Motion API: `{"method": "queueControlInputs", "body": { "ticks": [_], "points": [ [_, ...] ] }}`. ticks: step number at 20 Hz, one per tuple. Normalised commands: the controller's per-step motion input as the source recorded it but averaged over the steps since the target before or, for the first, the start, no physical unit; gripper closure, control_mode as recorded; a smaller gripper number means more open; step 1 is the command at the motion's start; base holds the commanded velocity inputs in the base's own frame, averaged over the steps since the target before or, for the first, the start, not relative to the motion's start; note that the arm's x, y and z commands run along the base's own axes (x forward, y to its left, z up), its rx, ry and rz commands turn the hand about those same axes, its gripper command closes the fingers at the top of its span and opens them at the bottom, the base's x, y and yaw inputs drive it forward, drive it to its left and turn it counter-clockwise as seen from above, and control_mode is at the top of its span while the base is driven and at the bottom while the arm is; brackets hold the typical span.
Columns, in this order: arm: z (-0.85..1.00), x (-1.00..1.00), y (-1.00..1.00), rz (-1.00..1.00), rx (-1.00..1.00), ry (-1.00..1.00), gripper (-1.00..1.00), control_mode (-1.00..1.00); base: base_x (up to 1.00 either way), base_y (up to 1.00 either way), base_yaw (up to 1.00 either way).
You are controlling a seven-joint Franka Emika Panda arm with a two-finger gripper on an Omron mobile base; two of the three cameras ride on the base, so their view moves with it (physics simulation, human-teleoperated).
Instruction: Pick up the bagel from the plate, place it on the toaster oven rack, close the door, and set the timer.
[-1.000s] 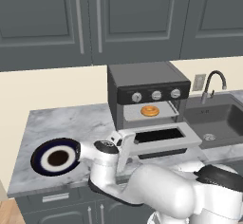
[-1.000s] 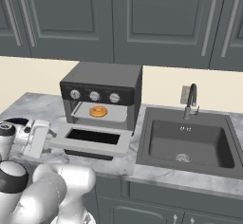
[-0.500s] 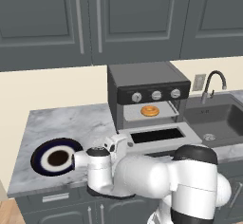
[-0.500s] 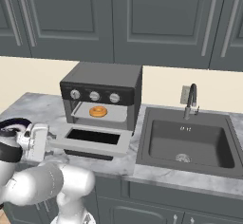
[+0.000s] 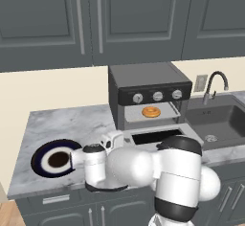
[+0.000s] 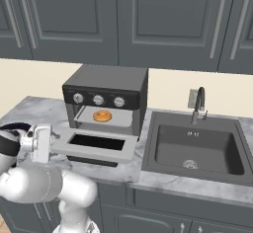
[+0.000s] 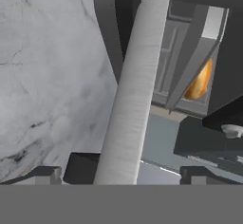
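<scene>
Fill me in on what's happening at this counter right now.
The bagel already sits on the toaster oven rack, and the plate on the marble counter holds nothing. The door hangs open, lying flat in front of the toaster oven. The gripper, jaws open and holding nothing, is low at the door's left edge, apparently lining up to close it. The timer is not yet set.

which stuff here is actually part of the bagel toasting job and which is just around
Part of the job:
- bagel, on the toaster oven rack
- plate, no bagel on it
- door, dropped open
- timer knobs
- hand, open by the door's edge

Just around:
- sink
- faucet
- upper cabinets
</scene>
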Motion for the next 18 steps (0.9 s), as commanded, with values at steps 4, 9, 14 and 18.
{"method": "queueControlInputs", "body": {
  "ticks": [4,9,14,18],
  "points": [
    [0.00,0.08,0.00,0.00,-0.09,0.00,-1.00,-1.00,0.00,0.00,0.00],
    [0.04,0.04,-0.07,0.00,-0.08,0.00,-1.00,-1.00,0.00,0.00,0.00],
    [0.36,0.11,-0.25,-0.02,-0.07,0.00,-1.00,-1.00,0.00,0.00,0.00],
    [0.56,0.18,-0.31,-0.01,-0.07,0.00,-1.00,-1.00,0.00,0.00,0.00]
  ]
}}
